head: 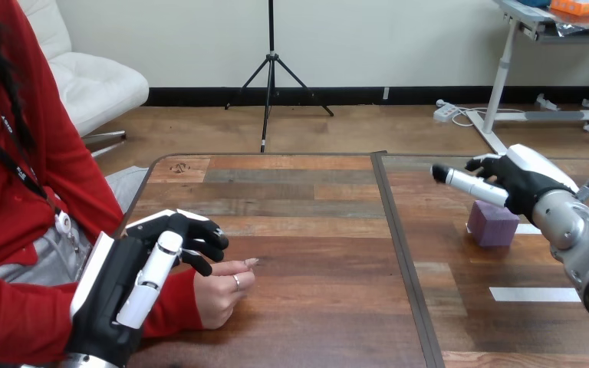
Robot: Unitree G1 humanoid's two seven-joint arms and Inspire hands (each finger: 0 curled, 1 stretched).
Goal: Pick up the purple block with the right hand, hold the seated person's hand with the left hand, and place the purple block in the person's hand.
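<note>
The purple block sat on the right half of the wooden counter. It was a small, matte, plain-faced cube resting flat beside a short white tape strip. The right hand hung just over it, spread and relaxed, with one digit pointing straight toward the view's left and nothing in its grasp. Whether it touched the block's top could not be told.

At the counter's left edge, the person's hand lay loosely closed on the wood. The left hand was just beside and partly over it. That hand was not gripping the person's hand.
</note>
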